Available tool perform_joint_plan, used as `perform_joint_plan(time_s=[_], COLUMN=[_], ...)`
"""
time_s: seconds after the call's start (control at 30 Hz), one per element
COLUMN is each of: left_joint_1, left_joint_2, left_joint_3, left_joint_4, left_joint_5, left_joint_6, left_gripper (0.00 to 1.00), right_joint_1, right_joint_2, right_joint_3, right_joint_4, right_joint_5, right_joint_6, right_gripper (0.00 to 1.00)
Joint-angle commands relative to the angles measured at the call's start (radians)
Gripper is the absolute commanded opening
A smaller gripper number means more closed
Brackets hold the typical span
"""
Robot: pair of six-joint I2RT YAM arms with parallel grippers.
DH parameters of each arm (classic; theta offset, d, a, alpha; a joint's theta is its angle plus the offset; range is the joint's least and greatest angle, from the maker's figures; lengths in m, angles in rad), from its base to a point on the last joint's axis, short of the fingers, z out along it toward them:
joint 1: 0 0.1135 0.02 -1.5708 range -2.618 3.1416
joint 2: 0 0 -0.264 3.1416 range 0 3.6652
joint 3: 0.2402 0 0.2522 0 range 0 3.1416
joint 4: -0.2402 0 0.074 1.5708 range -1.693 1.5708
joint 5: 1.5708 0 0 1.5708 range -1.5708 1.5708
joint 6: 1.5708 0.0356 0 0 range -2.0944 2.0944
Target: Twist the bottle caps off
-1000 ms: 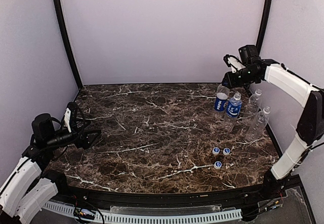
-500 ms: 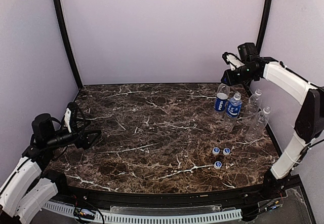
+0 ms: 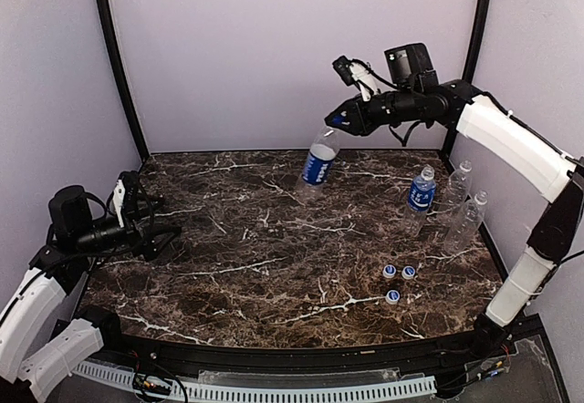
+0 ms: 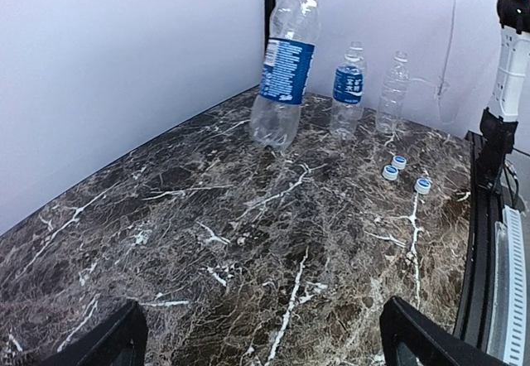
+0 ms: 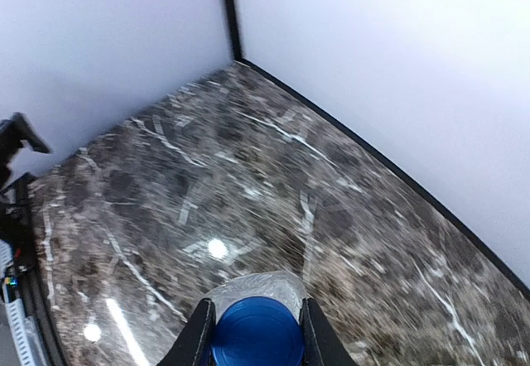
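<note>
Far across the desk [image 3: 255,248] from the wide left end effector [image 3: 162,232], the right end effector [image 3: 338,119] is pinching a tilted bottle [image 3: 318,160]'s cap [image 5: 255,333].

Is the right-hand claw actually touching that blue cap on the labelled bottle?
Touching. In the right wrist view, the right gripper has its fingers pressed against both sides of the blue cap, no gap.

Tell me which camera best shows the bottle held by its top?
The left wrist view: the held bottle shows nearly whole, tilted, label side-on. The top external view shows it smaller, from above. The right wrist view shows only its blue cap between the fingers.
</note>
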Motion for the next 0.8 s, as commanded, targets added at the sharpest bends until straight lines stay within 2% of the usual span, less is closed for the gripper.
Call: perform_joint_plan(time_s=[0.0,0.17,0.3,0.47,0.67,0.77], left_joint_1=[-0.048,-0.098,-0.116,-0.138,-0.140,-0.140], left_joint_2=[0.033,0.076,0.093,0.087,0.088,0.091], left_joint_3=[0.083,0.158,0.160,0.104,0.073,0.070], left_joint_4=[-0.239,-0.402,-0.420,-0.398,-0.206,-0.177], left_joint_5=[0.051,0.038,0.062,0.101,0.096,0.107], left_joint_6=[0.214,0.400,0.417,0.336,0.155,0.114], left_gripper=[0.99,0.99,0.99,1.00,1.00,0.87], right_joint_1=[0.203,0.363,0.447,0.491,0.519,0.521], right_joint_2=[0.086,0.217,0.313,0.379,0.414,0.413], right_joint_3=[0.067,0.190,0.312,0.358,0.358,0.349], right_joint_4=[0.128,0.221,0.248,0.310,0.357,0.367], right_joint_5=[-0.102,-0.169,-0.237,-0.293,-0.331,-0.327], right_joint_6=[0.030,0.053,0.052,0.098,0.137,0.145], right_gripper=[0.00,0.00,0.00,0.00,0.00,0.00])
